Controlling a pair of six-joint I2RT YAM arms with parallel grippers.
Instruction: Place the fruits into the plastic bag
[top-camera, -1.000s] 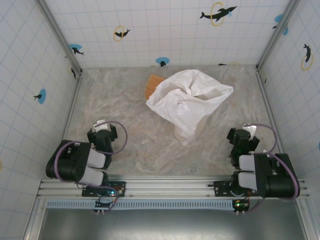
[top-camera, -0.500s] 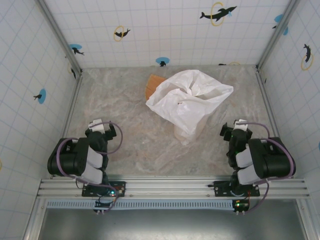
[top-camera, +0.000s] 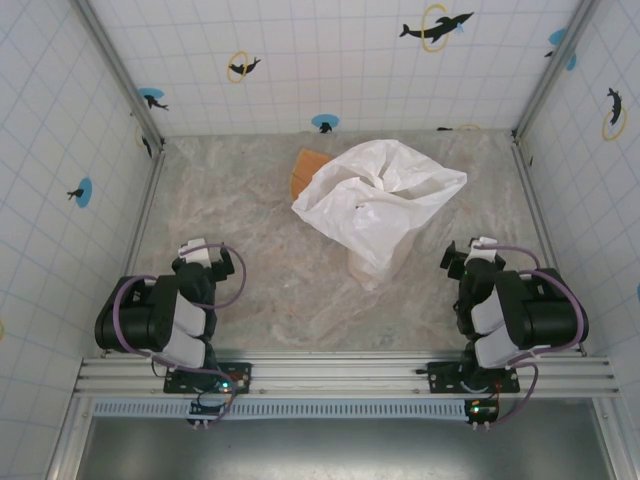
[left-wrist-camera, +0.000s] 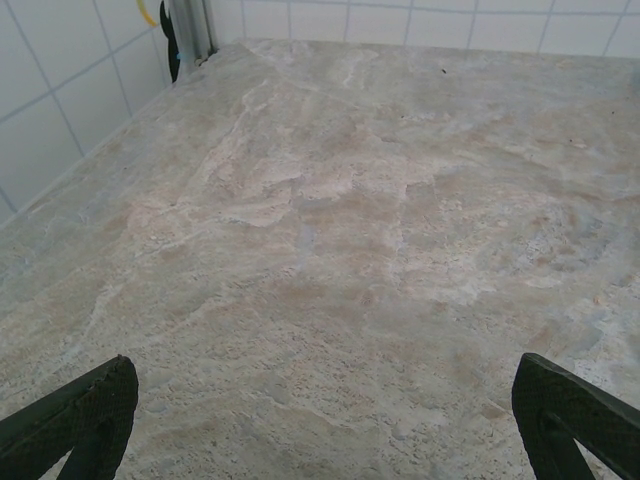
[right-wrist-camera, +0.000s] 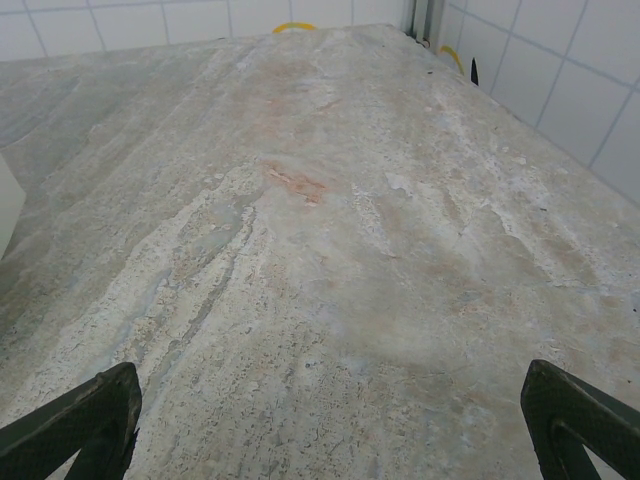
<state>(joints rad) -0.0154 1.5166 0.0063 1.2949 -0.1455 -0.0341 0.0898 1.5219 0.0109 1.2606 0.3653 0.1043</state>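
One plastic bag (top-camera: 375, 205), one plate (top-camera: 303, 170), two hands (top-camera: 205, 257) (top-camera: 476, 252).

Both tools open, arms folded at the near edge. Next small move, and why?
Probably ease the right tool forward toward the crumpled white translucent plastic bag. It stands open and empty, nearer the bag than the left tool, and the film drapes over the flat tan plate, likely hiding any fruit.

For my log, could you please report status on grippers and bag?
Left gripper open, empty, near edge. Right gripper likewise. Crumpled translucent white plastic bag mid-table, untouched by either. Flat tan plate partly hidden by it.
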